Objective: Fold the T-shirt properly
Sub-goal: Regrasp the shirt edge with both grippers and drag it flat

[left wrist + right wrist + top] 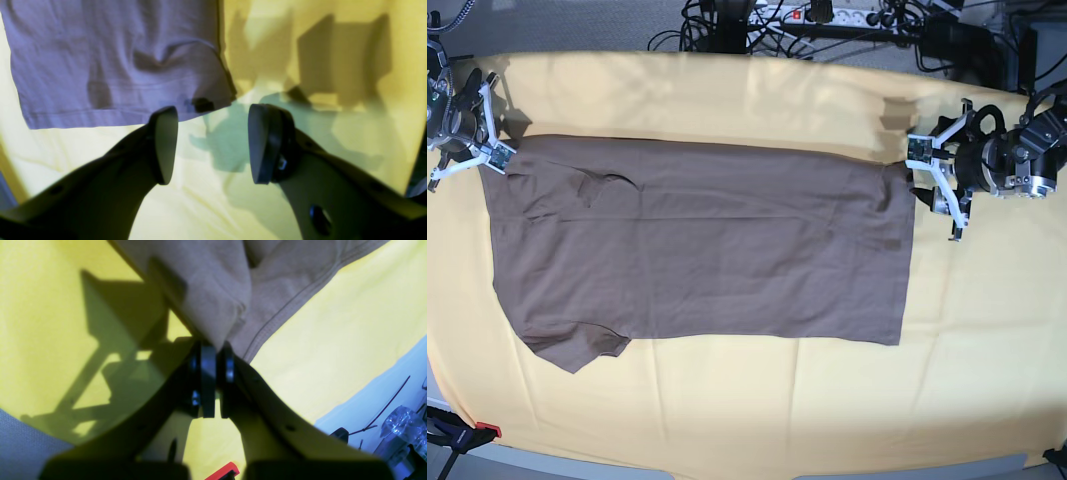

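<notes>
While spread across the middle of the tabletop [987, 380], on the pale-yellow cloth [727, 400], the T-shirt [707, 240] lies folded lengthwise, upper edge straight, one sleeve poking out toward the near left corner. Left gripper [210, 143]: jaws about half open, nothing between them, hovering just beside the shirt's hemmed corner at the right edge of the tabletop; seen from the base view at [937, 180]. Right gripper [213, 380]: pressed together on a bunched fold of the T-shirt [213, 306], fabric rising out from between the pads, stitched hem running just beside; located at the far left corner [482, 150]. Cables and a power strip [827, 15] beyond the far edge. Small red clamp [482, 432] at the near left corner.
</notes>
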